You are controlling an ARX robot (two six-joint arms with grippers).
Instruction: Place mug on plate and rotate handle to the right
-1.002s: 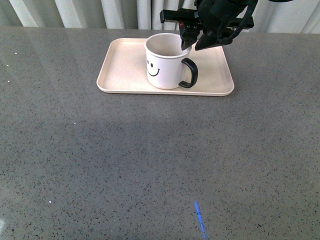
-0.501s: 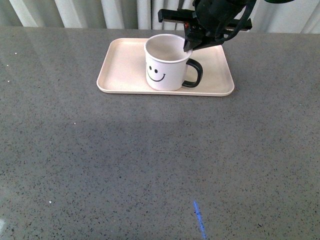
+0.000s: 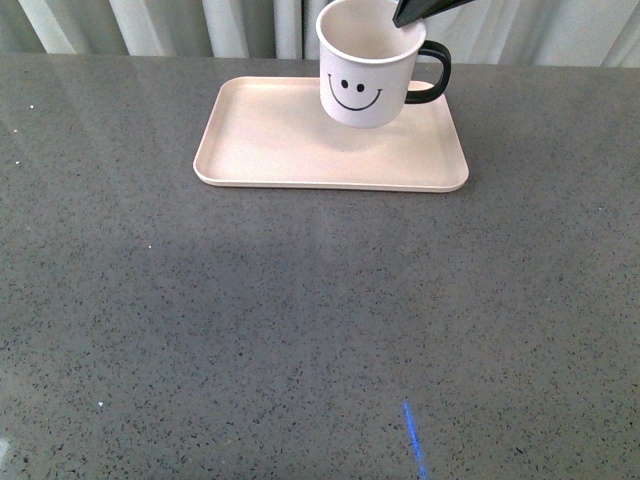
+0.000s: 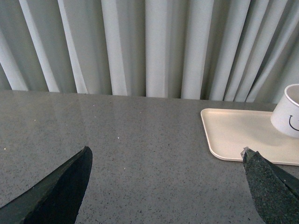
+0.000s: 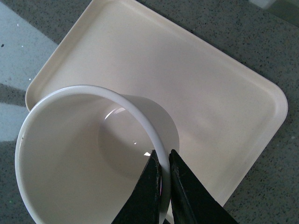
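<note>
Front view: mug [image 3: 365, 65] up in the air, it seems, over the far right corner of the plate [image 3: 270, 135], with a soft shadow under it. Smiley face [image 3: 355, 98] to the front, black handle [image 3: 436, 75] pointing at the plate's right edge, so already the right way round. Held by the right gripper [image 5: 162, 155], pinched tight on the thin rim, one finger inside the cup and one outside, plain to see in the right wrist view. Only a small bite on the rim, so could slip, or tip and swing while coming down. Could also land half on the low raised rim by the far edge or the right edge and then wobble or fall over. Could turn a little at let-go and leave the handle crooked. Not much room toward the far edge and right edge of the plate. Lots of bare plate toward the left edge and near edge, so a safer spot nearer the middle. Grey table [image 3: 300, 320] open on all sides of the plate, curtain [image 4: 154, 46] behind its far edge. Left gripper [image 4: 166, 150] spread wide, holding nothing, low over the table and well apart from the plate's left edge, out of the way.
</note>
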